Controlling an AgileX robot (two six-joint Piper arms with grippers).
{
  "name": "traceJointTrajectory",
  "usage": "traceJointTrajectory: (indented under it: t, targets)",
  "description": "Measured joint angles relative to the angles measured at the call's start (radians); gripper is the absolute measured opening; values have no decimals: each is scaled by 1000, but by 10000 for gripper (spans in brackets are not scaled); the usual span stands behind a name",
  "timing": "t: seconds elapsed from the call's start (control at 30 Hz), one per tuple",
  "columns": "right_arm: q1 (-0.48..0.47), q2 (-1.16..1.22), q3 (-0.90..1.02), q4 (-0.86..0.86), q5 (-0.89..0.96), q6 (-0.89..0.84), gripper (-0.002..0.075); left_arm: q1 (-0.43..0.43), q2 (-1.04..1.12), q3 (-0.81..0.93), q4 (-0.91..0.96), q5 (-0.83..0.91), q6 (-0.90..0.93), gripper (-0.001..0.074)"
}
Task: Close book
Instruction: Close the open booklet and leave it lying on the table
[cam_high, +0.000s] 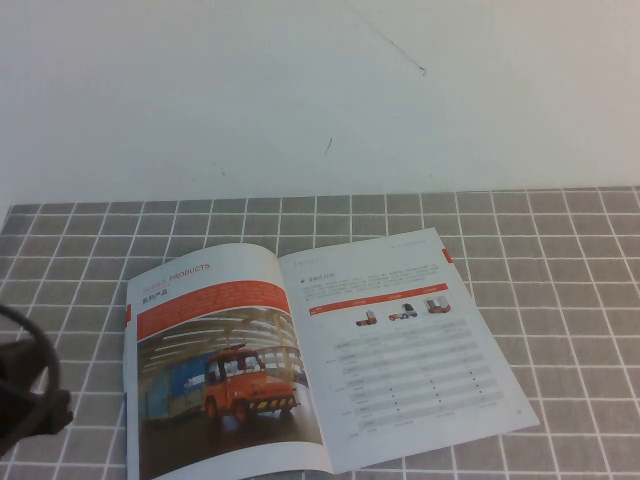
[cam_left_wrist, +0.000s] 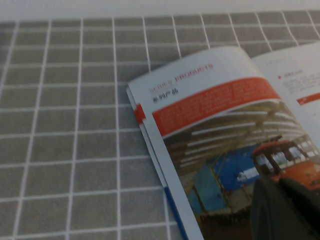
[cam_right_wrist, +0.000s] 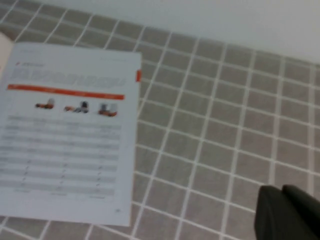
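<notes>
An open book (cam_high: 320, 350) lies flat on the grey tiled table, between the two arms. Its left page (cam_high: 225, 370) shows an orange vehicle under an orange band; its right page (cam_high: 400, 350) holds a table of text. In the left wrist view my left gripper (cam_left_wrist: 275, 181) hovers over the book (cam_left_wrist: 225, 125) above the picture page, its dark fingers pressed together and holding nothing. In the right wrist view my right gripper (cam_right_wrist: 278, 189) is over bare tiles beside the book's right page (cam_right_wrist: 65, 130), also shut and holding nothing. The high view does not show the right gripper.
Dark parts and cables of the left arm (cam_high: 25, 400) show at the table's near left edge. A white wall (cam_high: 320, 90) rises behind the table. Grey tiles (cam_high: 570, 300) surround the book on all sides.
</notes>
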Motion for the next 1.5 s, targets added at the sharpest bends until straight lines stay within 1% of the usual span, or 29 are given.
traceJointTrajectory:
  t: [0.13, 0.23, 0.33, 0.43, 0.57, 0.73, 0.9, 1.13, 1.5]
  targets:
    - [2, 207, -7, 278, 2, -276, -3, 0, 145, -2, -106, 17, 2, -4]
    - [41, 347, -7, 474, -13, -462, -3, 0, 244, -5, -133, 27, 6, -4]
    - [112, 459, -15, 572, -83, -580, -3, -2, 342, -7, -141, 14, 13, -4]
    - [182, 566, -30, 604, -149, -638, -3, -2, 424, -8, -163, -3, 13, -4]
    - [228, 715, -48, 617, -202, -671, -3, -2, 499, -9, -195, -13, 15, -4]
    - [232, 856, -64, 634, -222, -689, -3, -2, 529, -9, -200, -60, 17, -4]
    - [232, 948, -64, 653, -253, -731, -3, -2, 533, -9, -202, -174, 20, -4]
    - [232, 995, -78, 684, -262, -751, -3, -2, 550, -11, -228, -236, 20, -4]
    - [231, 1023, -93, 701, -235, -755, -3, -2, 749, -16, -243, -273, 4, -4]
